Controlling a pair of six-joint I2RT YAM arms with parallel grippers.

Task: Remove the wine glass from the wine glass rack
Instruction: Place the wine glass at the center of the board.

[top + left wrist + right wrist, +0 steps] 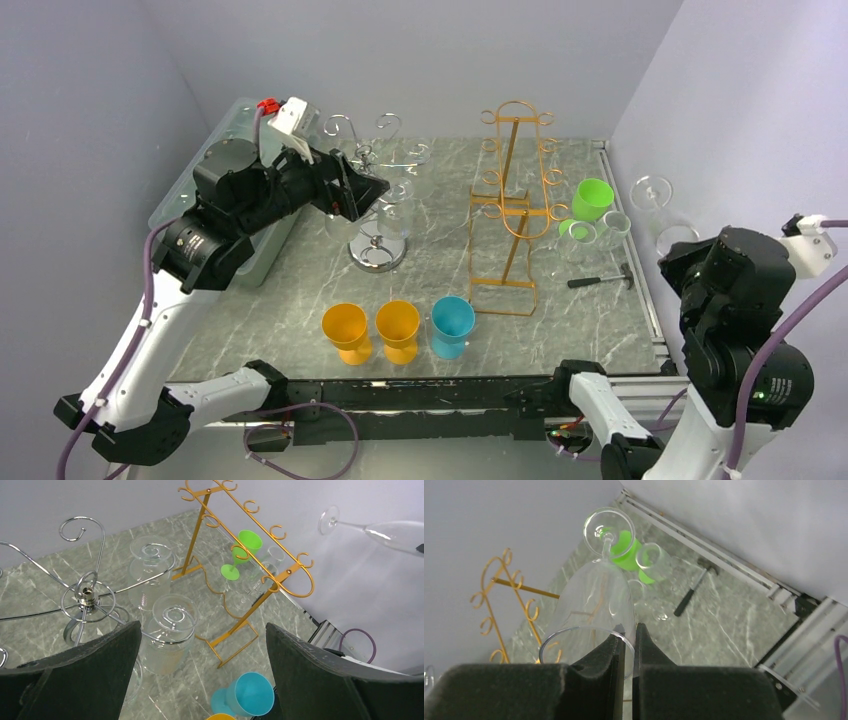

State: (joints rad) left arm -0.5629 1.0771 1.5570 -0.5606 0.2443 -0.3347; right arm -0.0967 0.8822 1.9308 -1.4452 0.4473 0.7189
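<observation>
Surface: grey-green marbled tabletop, pale lilac walls | Glass: clear stemmed wine glass, tilted, in the air by the table's right edge | Right gripper: clamped on its rim | Left gripper: jaws spread wide above the chrome wire rack

Plain grey walls, grey marbled tabletop, metal rail along right edge

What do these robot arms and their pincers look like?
The left arm and right arm mix white shells with bulky black joints; a purple cable trails along each. The left gripper and right gripper have two broad, matte black fingers. A white box with a red plug tops the left wrist.
</observation>
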